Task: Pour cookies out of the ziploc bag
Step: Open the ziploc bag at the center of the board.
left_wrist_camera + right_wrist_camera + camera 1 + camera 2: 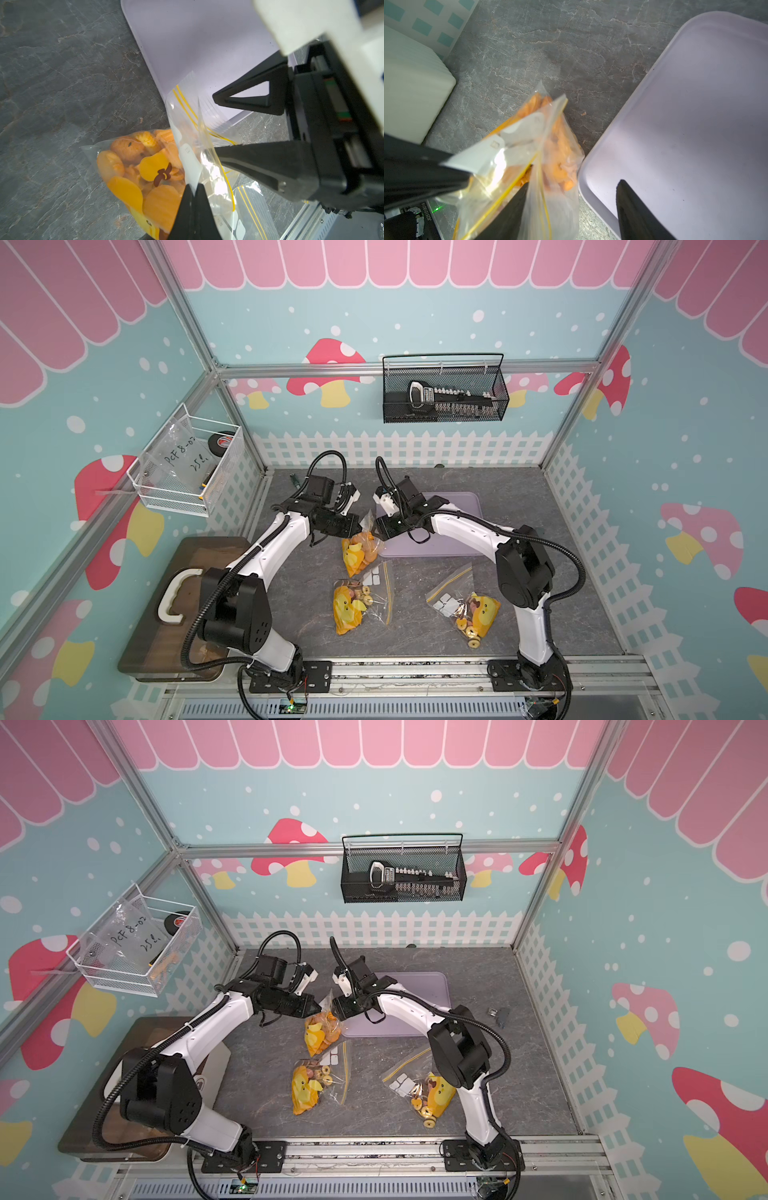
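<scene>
1. The cookies [145, 172], mostly orange-golden pieces, sat packed in the lower part of the ziploc bag [360, 549].
2. The ziploc bag stood mouth-up near the middle of the table [415, 639], just beside the front-left corner of the lavender tray [457, 506]. Whether its bottom rested on the table could not be told.
3. The left gripper [193, 188] was clamped on one side of the bag's mouth, its fingertips pressed together on the clear film.
4. The right gripper [575, 174] had its jaws apart. The opposite side of the mouth, with its yellow zip line, lay between them. One finger was against the film and the other was over the tray's rim.
5. The lavender tray lay toward the table's rear edge.
6. A second bag [361, 605] lay flat just in front of the held one. A third bag [465, 610] lay nearer the front-right corner.
7. A storage box [187, 556] with a brown lid and a white handle sat beside the table's left edge.
</scene>
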Available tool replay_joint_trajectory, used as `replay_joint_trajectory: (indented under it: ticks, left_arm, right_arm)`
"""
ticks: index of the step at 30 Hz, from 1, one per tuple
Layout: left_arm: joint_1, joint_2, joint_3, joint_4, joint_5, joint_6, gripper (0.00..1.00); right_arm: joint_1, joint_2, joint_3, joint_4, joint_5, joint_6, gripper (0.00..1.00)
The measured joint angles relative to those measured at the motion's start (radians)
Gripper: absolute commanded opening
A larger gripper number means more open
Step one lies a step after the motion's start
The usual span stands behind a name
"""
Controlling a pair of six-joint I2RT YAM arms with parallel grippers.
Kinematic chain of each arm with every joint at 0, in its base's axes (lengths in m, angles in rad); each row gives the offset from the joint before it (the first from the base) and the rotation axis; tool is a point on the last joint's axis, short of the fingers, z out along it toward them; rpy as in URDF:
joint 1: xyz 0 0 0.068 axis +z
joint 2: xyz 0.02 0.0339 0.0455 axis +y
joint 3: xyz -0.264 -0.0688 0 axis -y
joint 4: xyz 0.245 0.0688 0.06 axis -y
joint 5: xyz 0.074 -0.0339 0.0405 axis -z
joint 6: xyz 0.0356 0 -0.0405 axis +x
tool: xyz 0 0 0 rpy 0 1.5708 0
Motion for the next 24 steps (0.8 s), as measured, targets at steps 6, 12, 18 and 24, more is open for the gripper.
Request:
replay_joint_trajectory:
  ticks: [6,12,18,24]
  left_arm:
    - [-0.007,0.0,-0.008,0.007,-0.026,-0.003,0.0]
    - [-0.008,0.0,-0.008,0.01,-0.05,-0.006,0.0]
    - [-0.008,0.003,-0.007,0.01,-0.077,-0.007,0.0]
    - [-0.008,0.045,0.053,-0.021,-0.132,-0.002,0.0]
  right_arm:
    - [0.014,0.019,0.031,-0.043,0.009,-0.014,0.44]
    - [0.002,0.04,0.031,-0.056,0.008,-0.018,0.29]
    - [-0.028,0.045,0.032,-0.06,0.006,-0.021,0.21]
    - [-0.054,0.127,0.126,-0.065,-0.028,-0.019,0.18]
